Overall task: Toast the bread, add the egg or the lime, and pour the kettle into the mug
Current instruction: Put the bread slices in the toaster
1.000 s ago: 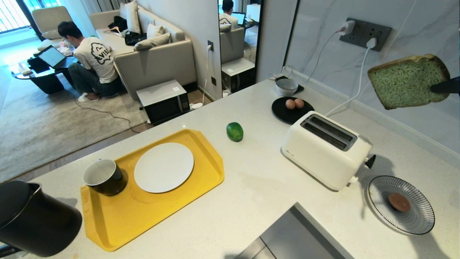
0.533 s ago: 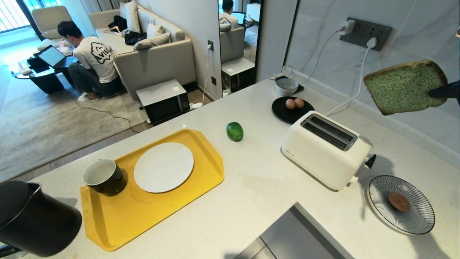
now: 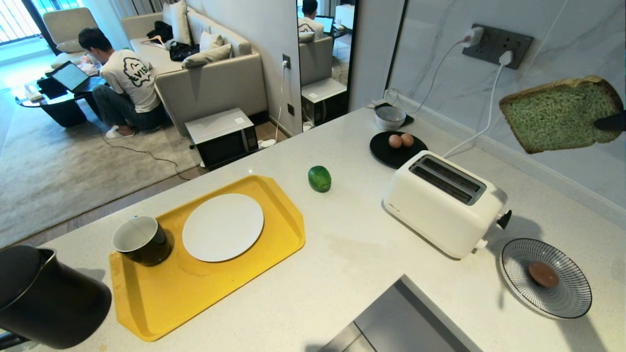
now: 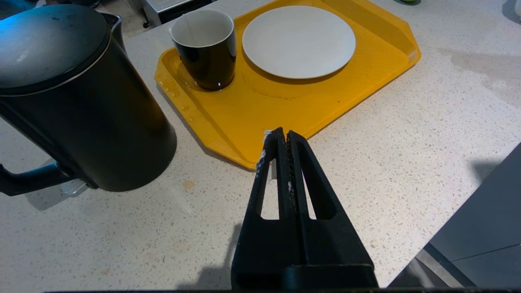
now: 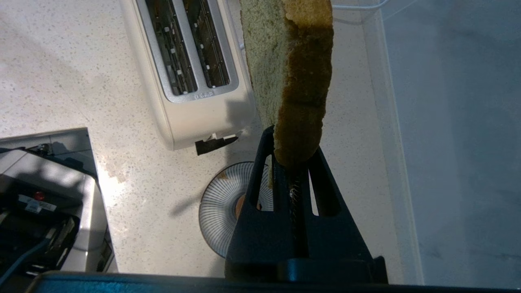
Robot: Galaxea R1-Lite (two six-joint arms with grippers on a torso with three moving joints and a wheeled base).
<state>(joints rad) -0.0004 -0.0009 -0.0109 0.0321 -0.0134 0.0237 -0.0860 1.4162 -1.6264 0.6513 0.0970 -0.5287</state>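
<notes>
My right gripper (image 5: 290, 152) pinches the bread (image 3: 560, 115) by one crusty edge and holds it in the air at the upper right of the head frame, above and to the right of the toaster (image 3: 444, 203). Over the last second the slice has dipped a little and come back up, its edge tilting slightly, but it has not got closer to the slots; so toasting has not started, and I judge I still need to carry it left and down over a slot. My left gripper (image 4: 283, 138) is pressed together, empty, over the counter near the yellow tray (image 4: 366, 65) and kettle (image 4: 77, 97).
</notes>
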